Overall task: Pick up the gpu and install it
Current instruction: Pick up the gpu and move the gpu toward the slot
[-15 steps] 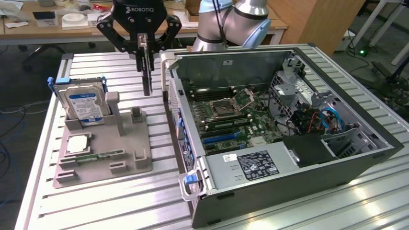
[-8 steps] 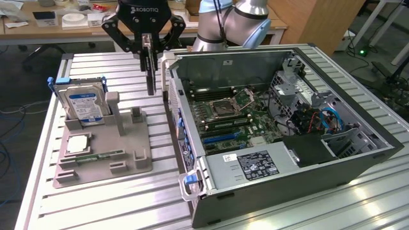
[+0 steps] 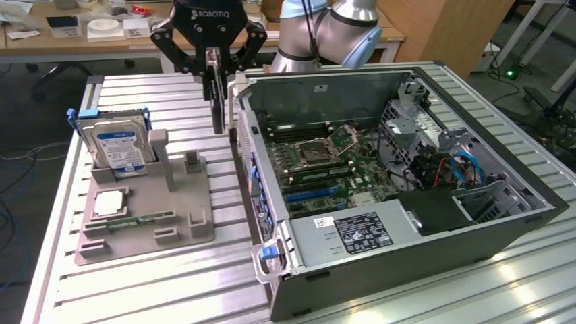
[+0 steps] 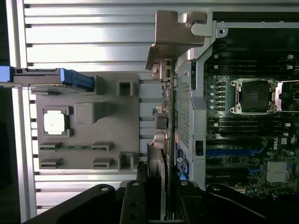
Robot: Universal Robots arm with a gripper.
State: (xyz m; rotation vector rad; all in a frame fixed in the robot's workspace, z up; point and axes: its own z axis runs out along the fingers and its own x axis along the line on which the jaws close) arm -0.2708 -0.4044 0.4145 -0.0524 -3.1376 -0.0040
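Note:
The gpu (image 3: 217,101) hangs on edge, a thin dark card held upright in the air just outside the open computer case (image 3: 504,223), on the exterior view's left of its wall. My gripper (image 3: 210,66) is shut on the card's upper end. In the wrist view the gpu (image 4: 169,112) runs edge-on away from the gripper (image 4: 159,186), with its pale metal bracket (image 4: 175,35) at the far end, beside the case wall. The motherboard (image 3: 320,162) lies exposed inside the case, with a blue slot (image 4: 229,151) showing.
A grey fixture tray (image 3: 193,233) lies on the slatted metal table at the exterior view's left of the case. It holds a silver hard drive (image 3: 120,145) with a blue label, a processor chip (image 3: 109,202) and a narrow green memory stick (image 3: 135,220). A desk stands behind.

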